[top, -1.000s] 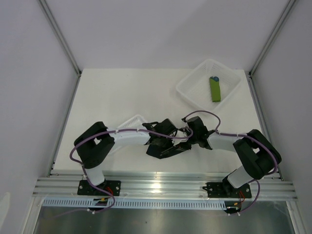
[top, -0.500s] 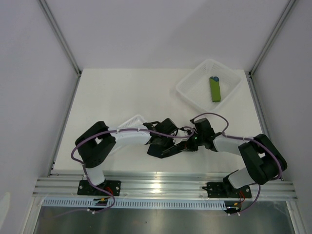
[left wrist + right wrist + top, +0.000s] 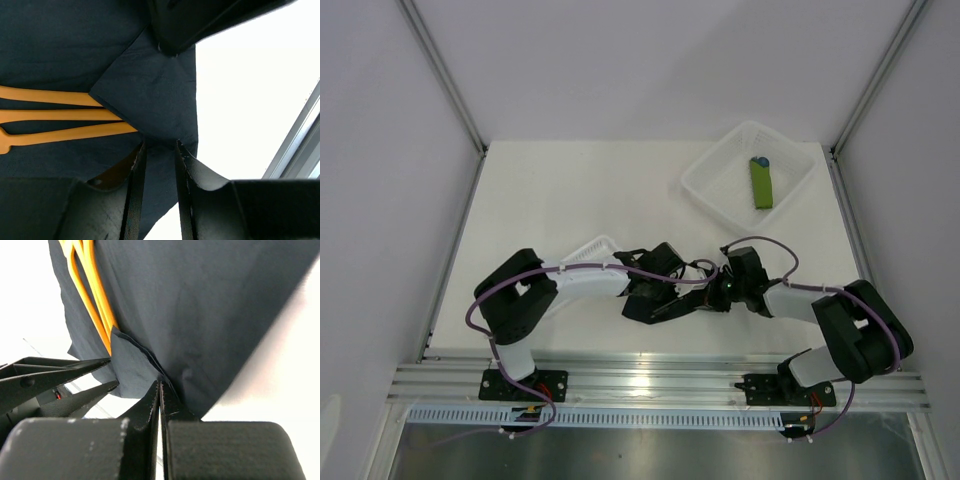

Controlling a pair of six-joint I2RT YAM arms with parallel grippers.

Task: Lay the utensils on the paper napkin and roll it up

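Napkin matte black, creased, utensils slim orange

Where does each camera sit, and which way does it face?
Top external: above and behind, looking down at the table; left arm, right arm show.
Left wrist: wrist-mounted, faces paper napkin and utensils; left end effector shows.
Right wrist: wrist-mounted, faces the napkin; right end effector shows.
Wrist views share the napkin's folded corner.
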